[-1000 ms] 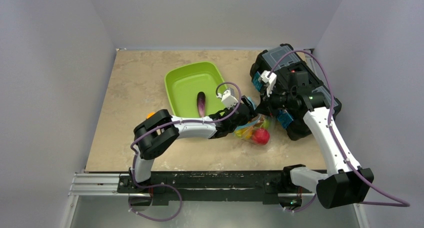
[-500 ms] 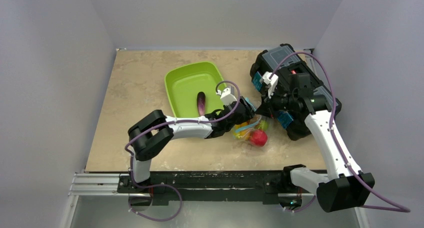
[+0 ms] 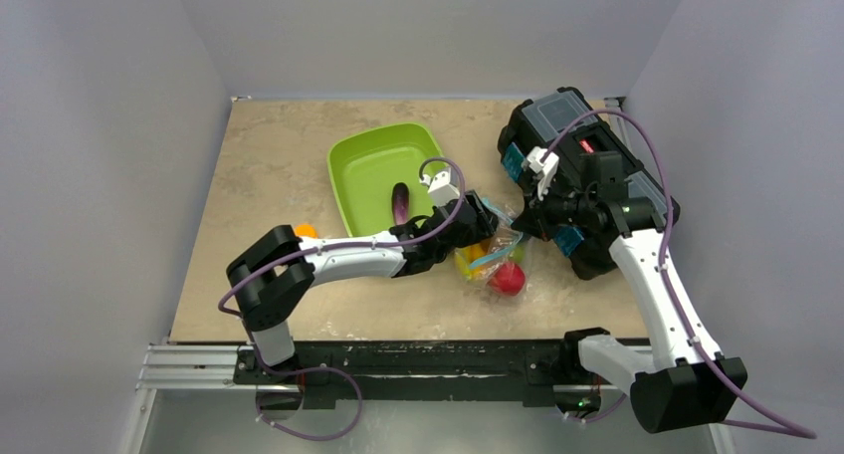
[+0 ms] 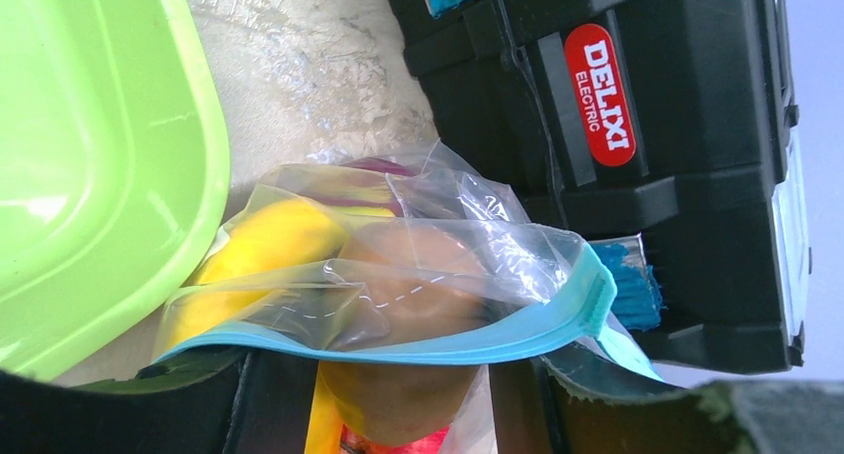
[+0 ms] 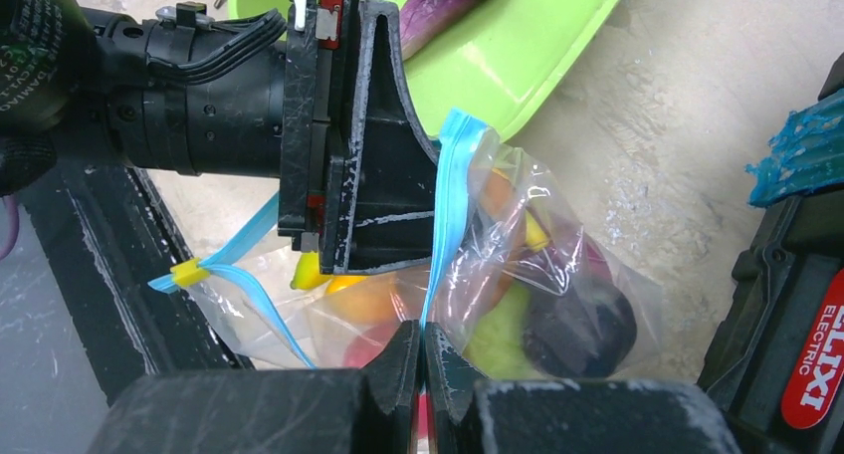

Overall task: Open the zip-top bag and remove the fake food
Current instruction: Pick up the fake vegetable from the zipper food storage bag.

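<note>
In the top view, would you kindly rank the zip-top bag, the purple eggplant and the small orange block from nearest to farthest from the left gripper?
1. zip-top bag: the left gripper is at its mouth.
2. purple eggplant: left of it, in the green tray.
3. small orange block: far to the left.

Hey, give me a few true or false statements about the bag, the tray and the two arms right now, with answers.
1. A purple eggplant lies in the green tray. True.
2. The zip-top bag is zipped shut. False: its mouth is open, with the left end effector reaching into it.
3. The right end effector pinches the bag's blue zip strip. True.
4. The red apple sits in the tray. False: it is inside the bag.
</note>
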You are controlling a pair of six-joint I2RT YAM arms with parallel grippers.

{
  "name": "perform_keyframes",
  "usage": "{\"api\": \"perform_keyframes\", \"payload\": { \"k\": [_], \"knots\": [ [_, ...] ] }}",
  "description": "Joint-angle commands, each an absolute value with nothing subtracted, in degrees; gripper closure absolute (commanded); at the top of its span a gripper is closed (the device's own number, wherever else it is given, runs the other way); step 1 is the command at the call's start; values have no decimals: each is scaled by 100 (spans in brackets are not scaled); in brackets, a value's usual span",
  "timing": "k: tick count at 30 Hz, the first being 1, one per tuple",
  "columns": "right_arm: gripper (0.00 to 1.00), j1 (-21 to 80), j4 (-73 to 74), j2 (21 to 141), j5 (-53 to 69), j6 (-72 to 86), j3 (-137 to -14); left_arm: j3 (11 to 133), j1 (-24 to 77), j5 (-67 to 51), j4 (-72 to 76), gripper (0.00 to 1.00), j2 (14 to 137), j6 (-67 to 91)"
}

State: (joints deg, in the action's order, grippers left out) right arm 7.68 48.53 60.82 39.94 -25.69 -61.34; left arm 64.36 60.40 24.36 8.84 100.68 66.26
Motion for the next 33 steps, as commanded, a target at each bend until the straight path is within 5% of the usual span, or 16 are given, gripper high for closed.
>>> {"api": "perform_keyframes", "payload": {
  "k": [1, 13, 33],
  "knots": [
    [100, 703, 4715, 5896, 3952, -2541, -6078, 6375, 6014, 2434, 657, 100, 9603, 6351],
    [100, 699, 4867, 5892, 3900, -2603, -5885, 6723, 6012, 2586, -551, 97, 9910, 6652],
    [100, 699, 4887, 5888, 3830, -2620, -5814, 6660, 5856, 2351, -748, 57, 10086, 6929]
  ]
}}
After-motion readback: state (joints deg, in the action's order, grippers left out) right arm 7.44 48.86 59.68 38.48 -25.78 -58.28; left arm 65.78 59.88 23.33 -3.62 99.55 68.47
